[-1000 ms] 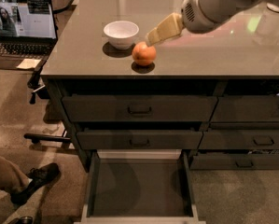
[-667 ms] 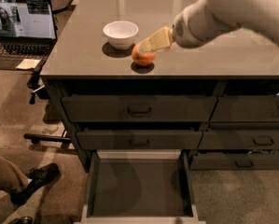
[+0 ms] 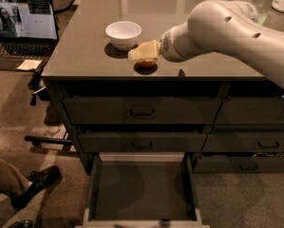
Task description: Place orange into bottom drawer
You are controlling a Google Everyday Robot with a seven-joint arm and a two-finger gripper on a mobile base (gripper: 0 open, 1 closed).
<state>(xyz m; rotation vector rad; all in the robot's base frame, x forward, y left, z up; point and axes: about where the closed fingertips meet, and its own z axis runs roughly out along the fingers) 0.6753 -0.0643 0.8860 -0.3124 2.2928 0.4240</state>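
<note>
The orange (image 3: 148,63) sits on the dark counter top (image 3: 84,56) near its front edge, just right of a white bowl (image 3: 123,33). My gripper (image 3: 143,52) reaches in from the right and is right over the orange, covering its upper half; only the lower part of the fruit shows. The bottom drawer (image 3: 141,189) is pulled open below, in the left column, with a light grey rim and a bare dark floor.
Two shut handled drawers (image 3: 141,110) are above the open one, and more drawers (image 3: 255,113) are to the right. An open laptop (image 3: 23,25) is at the far left. A person's leg and shoe (image 3: 34,182) lie on the floor at the left.
My arm has swung left and down, bringing the gripper from beside the orange to right over it. The orange and the bowl have not moved.
</note>
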